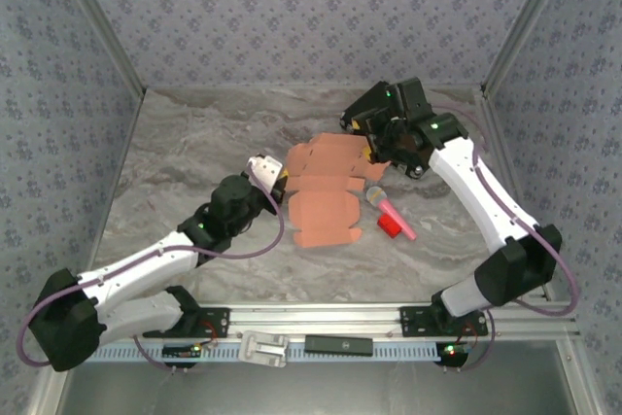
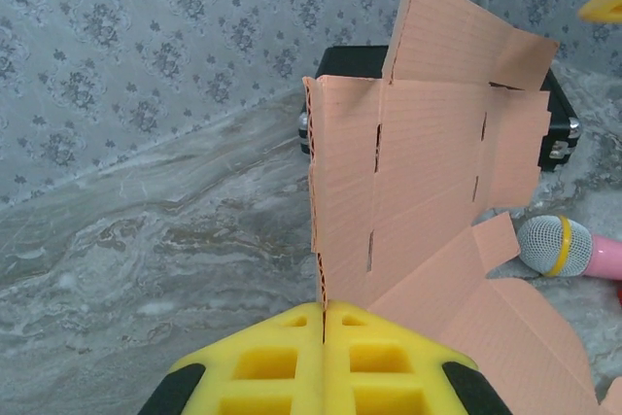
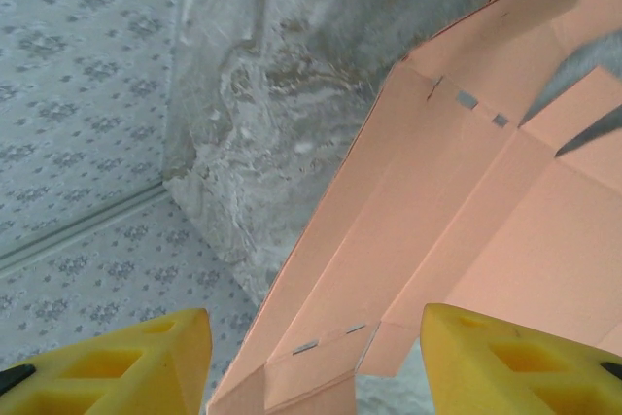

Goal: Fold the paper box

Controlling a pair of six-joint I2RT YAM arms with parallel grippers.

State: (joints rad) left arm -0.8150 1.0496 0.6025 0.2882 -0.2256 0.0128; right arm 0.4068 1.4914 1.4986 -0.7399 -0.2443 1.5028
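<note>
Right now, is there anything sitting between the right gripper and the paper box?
Nothing visible does. The right gripper is open, and the paper box lies right in front of its spread fingers with nothing between them. The left gripper is shut on another edge of the box.

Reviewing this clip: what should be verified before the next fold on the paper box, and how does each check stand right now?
1. Left claw grips the paper box by its edge: ok, shut on it.
2. Right claw ready to grasp: ok, open, with a flap between its fingers and not clamped.
3. Panel raised for folding: ok, one section stands upright in the left wrist view.
4. Pink stick clear of the sheet: cannot tell, its grey head lies right beside a flap.
5. Red block clear of the sheet: ok, it sits apart from the cardboard.
</note>
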